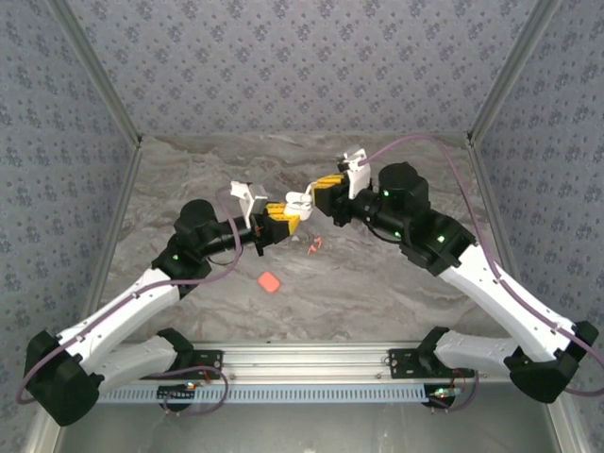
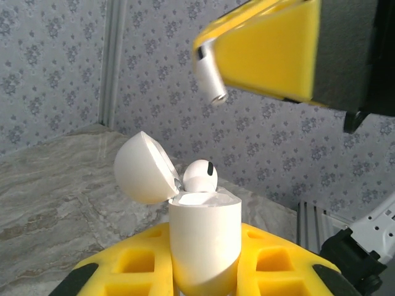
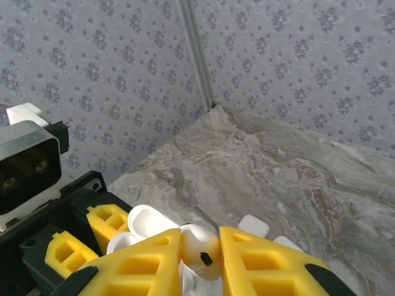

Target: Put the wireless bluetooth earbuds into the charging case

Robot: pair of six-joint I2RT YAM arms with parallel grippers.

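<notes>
Lowering the earbud [image 2: 210, 79], pinched tight in the right gripper [image 3: 200, 240], toward the case [image 2: 203, 240], clamped upright in the left gripper [image 2: 203, 277] well above the bench [image 1: 377, 293]. Hovering above the case and apart from it at present, stem tilted rather than plumb. By the look of it, halfway through this pair, with a seated bud [image 2: 200, 176] next to the hinge and the lid [image 2: 142, 169] swung back to one side; free socket hidden, probably just beside the seated bud. Hold the case level and motionless. Square the stem to the case first, then line it up over the free socket, clear of lid and seated bud. Descend slowly and straight; release only once fully home. Avoid a tilted entry, likely to jam on the rim or knock the seated bud loose. Leave the coral case [image 1: 269, 282] and coral buds [image 1: 314, 245], lying apart on the bench, for later.
</notes>
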